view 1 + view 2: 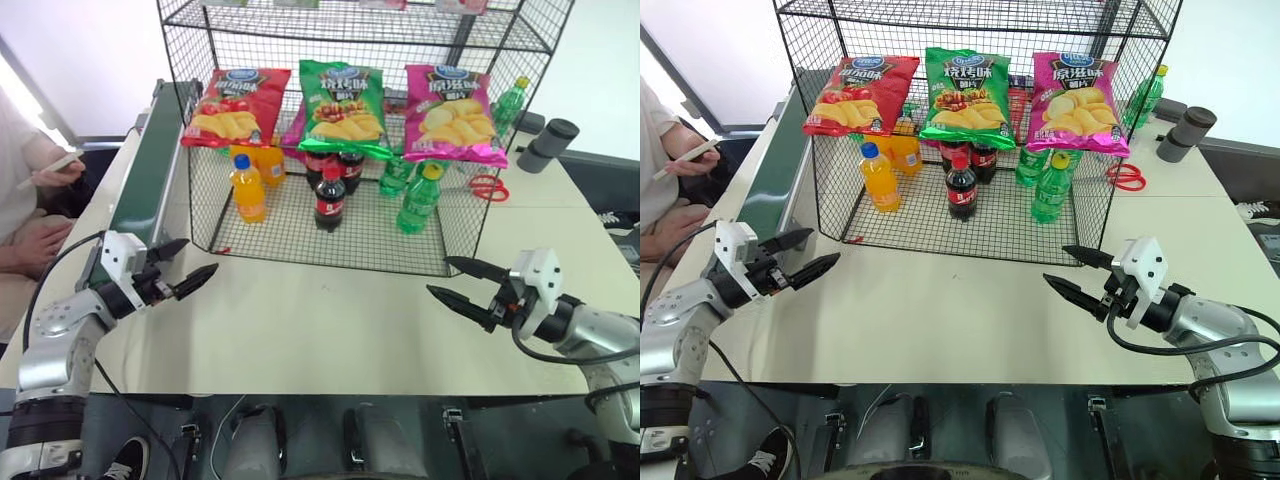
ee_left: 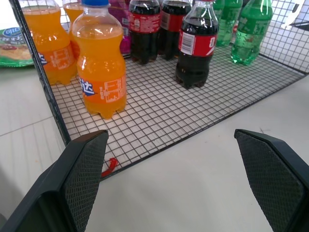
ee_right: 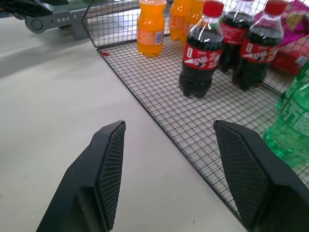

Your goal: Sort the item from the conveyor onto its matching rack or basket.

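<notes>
Grippers, left gripper (image 1: 185,264) and right gripper (image 1: 458,281), are hovering open and empty; green crisp bag (image 1: 342,108) is already sitting on the rack (image 1: 330,235) beyond both jaws, so withdrawing seems next.

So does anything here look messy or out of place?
Mostly tidy. The bottles stand upright in colour groups on the rack, and three crisp bags sit in a row above them, the green crisp bag in the middle. One stray is a pair of red scissors lying on the table beside the rack.

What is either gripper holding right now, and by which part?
Nothing. The left gripper and right gripper are both open over the table.
</notes>
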